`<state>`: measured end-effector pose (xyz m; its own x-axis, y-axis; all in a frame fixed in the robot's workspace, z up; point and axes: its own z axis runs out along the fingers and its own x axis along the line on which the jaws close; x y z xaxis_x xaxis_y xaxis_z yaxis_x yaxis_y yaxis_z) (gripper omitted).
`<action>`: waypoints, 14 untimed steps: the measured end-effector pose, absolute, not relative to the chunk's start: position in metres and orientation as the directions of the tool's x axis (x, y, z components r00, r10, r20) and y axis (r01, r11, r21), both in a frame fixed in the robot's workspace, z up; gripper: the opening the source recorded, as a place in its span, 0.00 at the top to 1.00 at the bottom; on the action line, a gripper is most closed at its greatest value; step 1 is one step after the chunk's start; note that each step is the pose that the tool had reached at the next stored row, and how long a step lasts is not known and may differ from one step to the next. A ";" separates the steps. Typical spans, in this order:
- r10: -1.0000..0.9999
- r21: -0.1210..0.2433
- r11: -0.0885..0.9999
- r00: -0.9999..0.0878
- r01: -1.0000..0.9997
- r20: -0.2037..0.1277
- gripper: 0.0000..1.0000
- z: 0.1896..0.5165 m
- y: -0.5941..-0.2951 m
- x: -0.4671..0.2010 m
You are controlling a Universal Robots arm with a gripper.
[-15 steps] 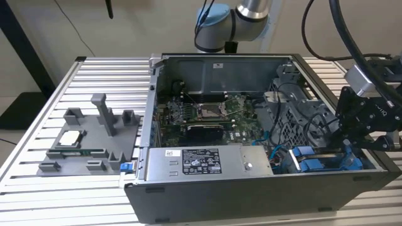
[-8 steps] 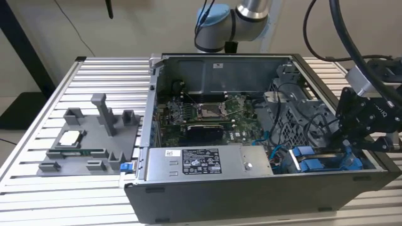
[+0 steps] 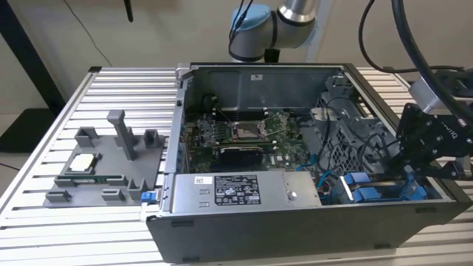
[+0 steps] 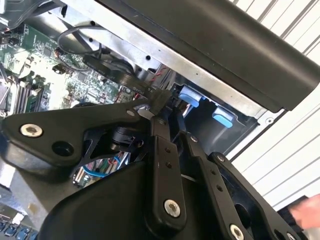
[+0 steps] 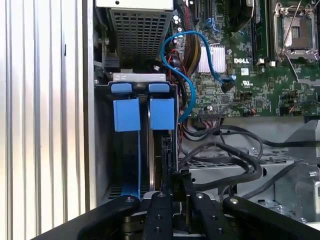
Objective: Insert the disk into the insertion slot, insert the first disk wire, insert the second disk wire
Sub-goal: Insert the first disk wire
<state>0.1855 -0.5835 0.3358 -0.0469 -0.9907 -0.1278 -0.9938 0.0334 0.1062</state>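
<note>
The insertion slot [image 3: 384, 195] [image 5: 104, 150] is the dark metal bay with blue tabs at the case's corner nearest the exterior view's right. Two blue carrier tabs [image 5: 162, 113] stand side by side in it. Under the right-hand tab I see the disk [image 5: 161, 155] edge-on, seated in the bay. My gripper [image 3: 396, 166] [image 5: 178, 189] [image 4: 158, 104] hangs right over the bay's end. Its fingers [image 5: 159, 215] are shut on a black wire connector [image 5: 178, 181], whose black cable [image 4: 115, 75] trails back over the board.
A grey labelled power-supply box [image 3: 236, 191] lies along the case's front. The motherboard with its processor socket [image 3: 246, 131] fills the middle. A blue cable [image 5: 189, 75] and black cable bundles [image 5: 235, 159] loop beside the bay. A grey fixture [image 3: 111, 160] sits on the table left of the case.
</note>
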 end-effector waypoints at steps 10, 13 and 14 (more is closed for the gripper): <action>-0.990 0.116 0.033 -0.048 -0.993 -0.132 0.80 0.335 -0.587 0.187; -0.990 0.116 0.033 -0.048 -0.993 -0.132 0.80 0.330 -0.587 0.187; -0.990 0.116 0.033 -0.048 -0.993 -0.131 0.80 0.329 -0.587 0.187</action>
